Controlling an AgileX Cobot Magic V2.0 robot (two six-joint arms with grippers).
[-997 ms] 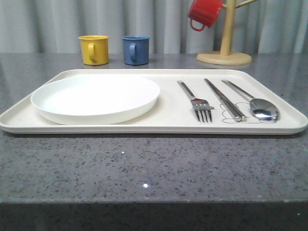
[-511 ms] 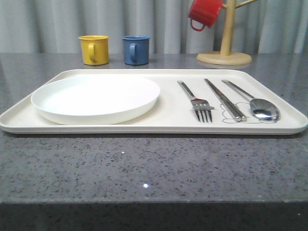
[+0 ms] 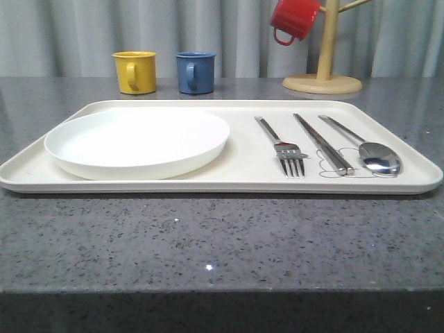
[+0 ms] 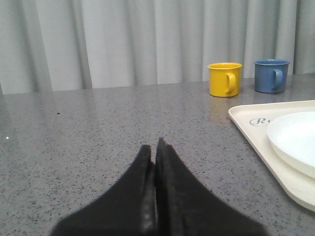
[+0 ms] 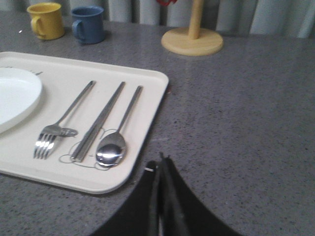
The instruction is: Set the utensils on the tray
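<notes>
the tray (image 3: 229, 182) lies on the grey bench (image 3: 222, 243). on it, side by side: plate (image 3: 137, 143), then fork (image 3: 281, 147), chopsticks (image 3: 322, 143) and spoon (image 3: 364, 148). behind the tray stand a yellow mug (image 3: 135, 71), a blue mug (image 3: 195, 71) and a wooden rack (image 3: 323, 69) holding a red mug (image 3: 293, 19).

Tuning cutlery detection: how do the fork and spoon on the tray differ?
The fork ends in four tines; the spoon ends in an oval bowl. The fork lies nearest the white plate, the spoon nearest the tray edge. Both are shiny silver, lying flat, heads toward the front.
</notes>
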